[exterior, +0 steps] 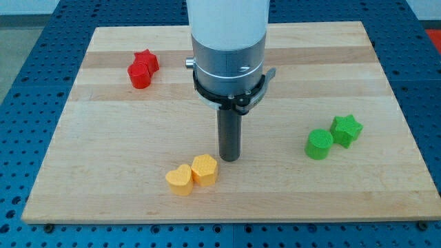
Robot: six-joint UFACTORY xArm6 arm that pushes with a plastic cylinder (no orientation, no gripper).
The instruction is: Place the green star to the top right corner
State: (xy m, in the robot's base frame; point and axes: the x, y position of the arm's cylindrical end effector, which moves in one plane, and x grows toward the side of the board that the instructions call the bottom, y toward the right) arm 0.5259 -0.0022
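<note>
The green star (346,130) lies at the view's right, a little below mid-height, touching a green round block (319,145) on its lower left. My tip (229,158) rests on the wooden board (103,138) near the middle, well to the left of both green blocks. It stands just up and right of the yellow hexagon (204,169), close to it but apart.
A yellow heart (180,180) touches the yellow hexagon on its left, near the board's bottom edge. A red star (147,60) and a red round block (139,74) sit together at the top left. Blue perforated table surrounds the board.
</note>
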